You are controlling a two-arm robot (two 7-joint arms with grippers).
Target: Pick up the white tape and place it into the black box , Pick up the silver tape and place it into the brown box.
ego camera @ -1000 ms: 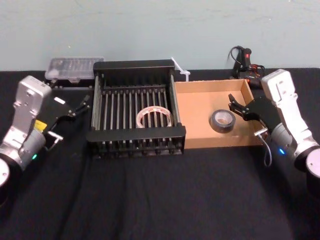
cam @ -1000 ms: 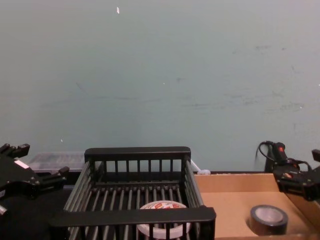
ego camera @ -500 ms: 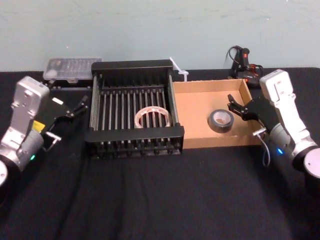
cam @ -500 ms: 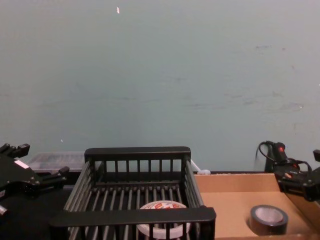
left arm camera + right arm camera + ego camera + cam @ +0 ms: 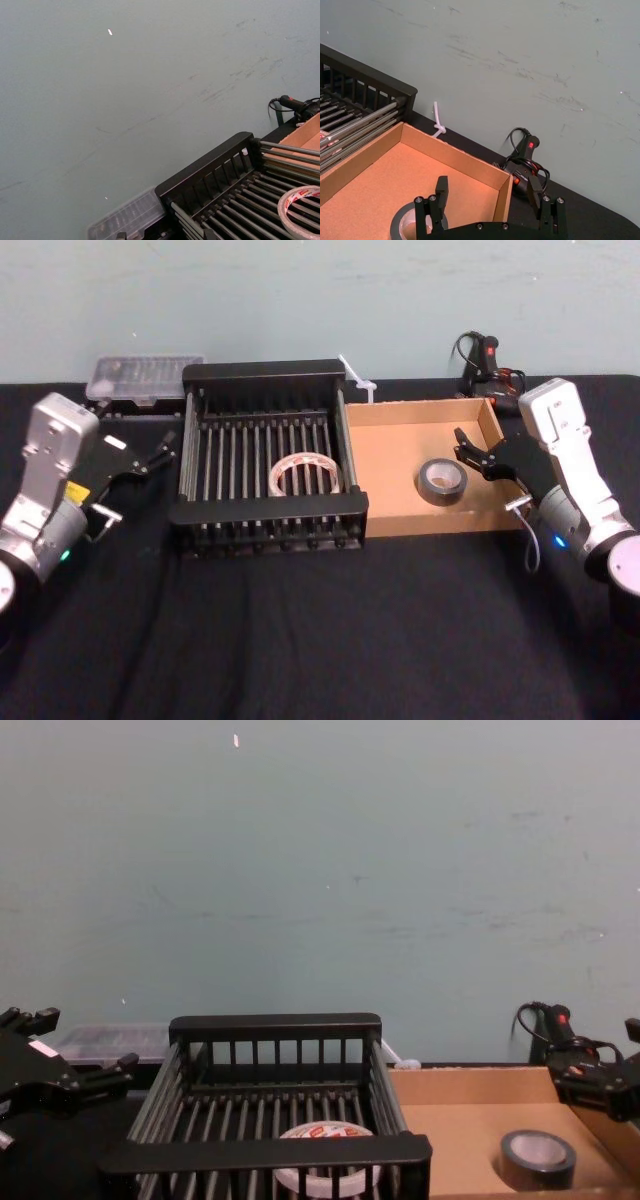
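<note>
left pincer point(image 5: 160, 452): fingers apart, empty, beside black box point(image 5: 270, 508)
white tape point(image 5: 306, 458): to its right, flat inside black box, so placed
right pincer point(image 5: 462, 443): fingers apart, empty
silver tape point(image 5: 441, 498): just left of it, flat in brown box point(image 5: 390, 490), so placed

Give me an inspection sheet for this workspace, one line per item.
Surface: table covered in black cloth.
Job's things: white tape lies in the black box; silver tape lies in the brown box.
Clutter: clear case and white zip tie behind the boxes.
Grippers: left gripper open, left of the black box; right gripper open, at the brown box's right wall.
Cables: corded tool behind the brown box.
Surroundings: pale wall.
</note>
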